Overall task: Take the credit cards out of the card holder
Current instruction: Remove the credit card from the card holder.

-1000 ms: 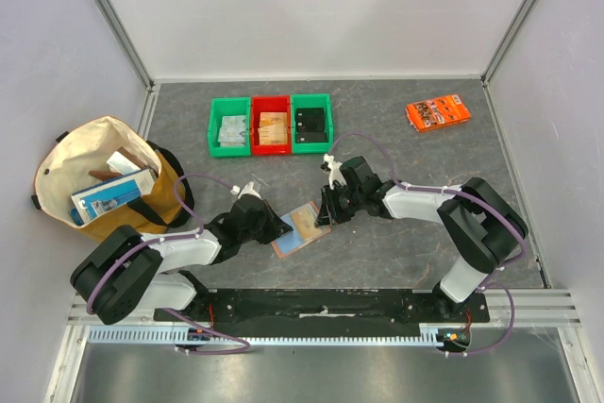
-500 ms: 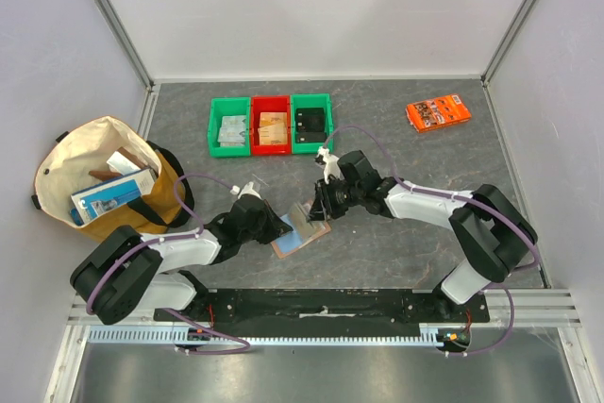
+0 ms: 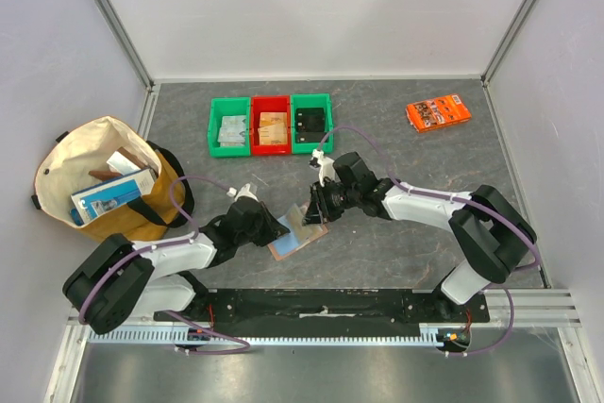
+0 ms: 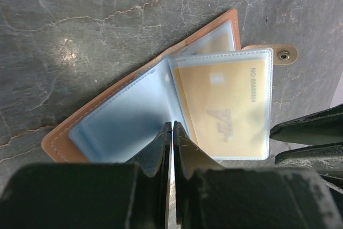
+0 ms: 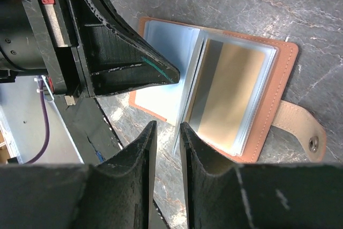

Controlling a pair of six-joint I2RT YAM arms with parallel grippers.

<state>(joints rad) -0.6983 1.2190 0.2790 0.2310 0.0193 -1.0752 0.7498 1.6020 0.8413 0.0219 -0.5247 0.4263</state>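
The card holder [image 3: 300, 235] lies open on the table between the arms, reddish-brown leather [image 4: 59, 143] with light blue sleeves. A tan credit card [image 4: 225, 108] sits in a clear sleeve [image 5: 230, 97] on the tab side. My left gripper [image 4: 172, 128] is shut, its tips pressed onto the blue left panel; the top view shows this gripper [image 3: 275, 230] at the holder's left edge. My right gripper [image 5: 168, 128] stands slightly open at the holder's near edge, with the edge of a raised clear sleeve at the gap. More cards lie in the bins.
Three small bins stand at the back: green [image 3: 230, 125] with grey cards, red [image 3: 272, 125] with tan cards, green [image 3: 310, 123] with black cards. An orange packet [image 3: 439, 112] lies back right. A cloth bag [image 3: 109, 176] full of items stands at the left.
My right gripper has moved left over the card holder's tab side and opened slightly. The holder and the left gripper have shifted a little toward the near left.
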